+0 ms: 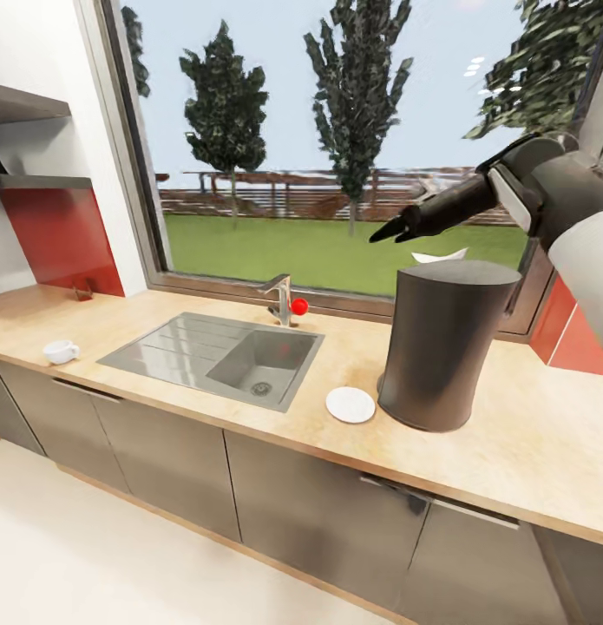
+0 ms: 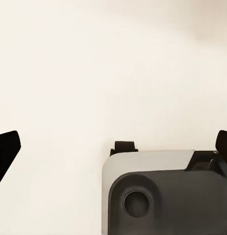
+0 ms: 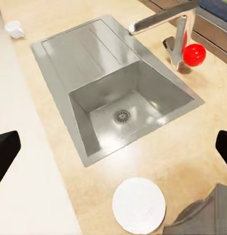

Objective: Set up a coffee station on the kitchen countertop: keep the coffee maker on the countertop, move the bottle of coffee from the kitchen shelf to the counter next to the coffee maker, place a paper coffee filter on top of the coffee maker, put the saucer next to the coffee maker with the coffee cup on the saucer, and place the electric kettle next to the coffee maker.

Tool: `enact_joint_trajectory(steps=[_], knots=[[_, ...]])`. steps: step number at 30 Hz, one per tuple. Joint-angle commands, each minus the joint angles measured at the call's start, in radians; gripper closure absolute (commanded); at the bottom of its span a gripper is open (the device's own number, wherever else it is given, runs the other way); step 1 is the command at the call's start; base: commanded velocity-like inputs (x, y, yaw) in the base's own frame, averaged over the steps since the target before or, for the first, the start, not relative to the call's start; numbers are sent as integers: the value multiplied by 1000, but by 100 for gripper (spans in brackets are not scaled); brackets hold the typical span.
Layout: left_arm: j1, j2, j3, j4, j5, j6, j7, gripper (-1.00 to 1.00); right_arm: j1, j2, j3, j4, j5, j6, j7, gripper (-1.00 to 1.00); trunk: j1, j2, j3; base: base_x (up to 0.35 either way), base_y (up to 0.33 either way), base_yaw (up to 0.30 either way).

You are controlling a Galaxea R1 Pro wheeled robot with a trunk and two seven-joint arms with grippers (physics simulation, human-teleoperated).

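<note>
Coffee maker [image 1: 444,345]: dark grey cylinder, upright, right of centre on the tan worktop [image 1: 509,443]. White paper filter [image 1: 440,255] just behind its top. White saucer [image 1: 350,404] flat beside its base. White cup [image 1: 61,351] at far left, well apart.

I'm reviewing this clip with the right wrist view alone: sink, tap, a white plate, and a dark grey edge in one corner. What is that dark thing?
Observer: It is the coffee maker, standing upright on the kitchen countertop. The saucer lies just beside its base, on the sink side.
Operator: Where is this arm's pincer relative to the machine?
Observer: The right pincer hangs above the machine's top, out over its sink-side edge.
Operator: Is a filter on top yet?
Observer: A white paper shape, likely the filter, shows just past the top's far rim. I cannot tell whether it rests on the machine.
</note>
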Motion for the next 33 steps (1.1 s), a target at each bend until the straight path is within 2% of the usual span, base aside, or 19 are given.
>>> enact_joint_trajectory(steps=[1, 2, 5, 6, 8, 9, 10, 15, 16, 18, 21, 26, 33], knots=[[1, 0, 1, -2, 2, -1, -2, -100, 25, 43, 7, -7, -72, 1, -67, -100, 0, -1, -1, -3, 0, 0], [1, 0, 1, -2, 2, -1, -2, -100, 81, 118, 7, -14, -210, -50, -179, -100, 0, -1, -1, -1, 0, 0], [1, 0, 1, -2, 2, -1, -2, -100, 128, 159, 7, -17, -321, -120, -242, -100, 0, -1, -1, 0, 0, 0], [1, 0, 1, -2, 2, -1, -2, -100, 160, 183, 8, -19, -387, -161, -280, -100, 0, -1, -1, 0, 0, 0], [1, 0, 1, -2, 2, -1, -2, -100, 189, 204, 8, -31, -441, -188, -324, -100, 0, -1, -1, 0, 0, 0], [1, 0, 1, -2, 2, -1, -2, -100, 226, 225, 9, -55, -478, -206, -379, -100, 0, -1, -1, 0, 0, 0], [1, 0, 1, -3, 3, -1, -2, -100, 282, 257, 9, -99, -509, -221, -457, -100, 0, -1, -1, 0, 0, 0], [1, 0, 1, -3, 3, -1, -2, -100, 351, 284, 9, -153, -533, -232, -534, -100, 0, -1, -1, 0, 0, 0], [1, 0, 1, -3, 3, -1, -3, -100, 386, 291, 9, -168, -539, -235, -552, -100, 0, -1, -1, 0, 0, 0], [1, 0, 1, -3, 3, -1, -2, -100, 412, 293, 9, -174, -541, -237, -559, -100, 0, -1, -1, 0, 0, 0], [1, 0, 1, -3, 3, -1, -2, -100, 483, 296, 9, -187, -543, -246, -567, -100, 0, -1, -1, 0, 0, 0], [1, 0, 1, -3, 3, -2, -3, -100, 583, 296, 9, -276, -540, -278, -572, -100, 0, -1, -1, -85, 0, 0], [1, 0, 1, -3, 3, -2, -3, -100, 660, 294, 9, -319, -540, -288, -572, -100, 0, -1, -1, -82, 0, 0]])
